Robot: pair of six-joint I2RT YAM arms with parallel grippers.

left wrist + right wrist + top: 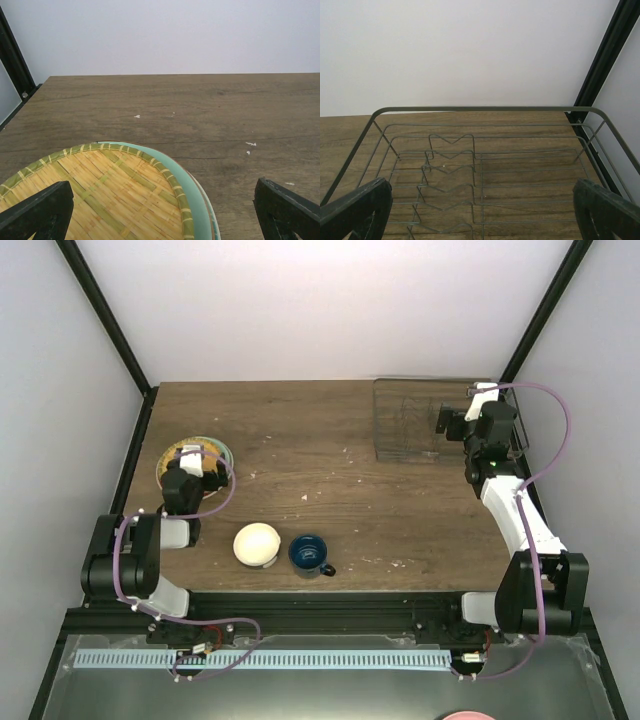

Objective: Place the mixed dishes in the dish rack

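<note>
Now, room: we see open table [330, 440] right of plates [120, 175].
Left claw [162, 212]: released, over plates.
Right claw [482, 210]: released, over rack [480, 108].

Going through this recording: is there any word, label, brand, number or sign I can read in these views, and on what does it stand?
No readable text in any view.
No lettering shows on the woven yellow plate, mint green plate, cream bowl, dark blue mug or dish rack.
Any marking on the left arm or right arm is too small to read.
</note>
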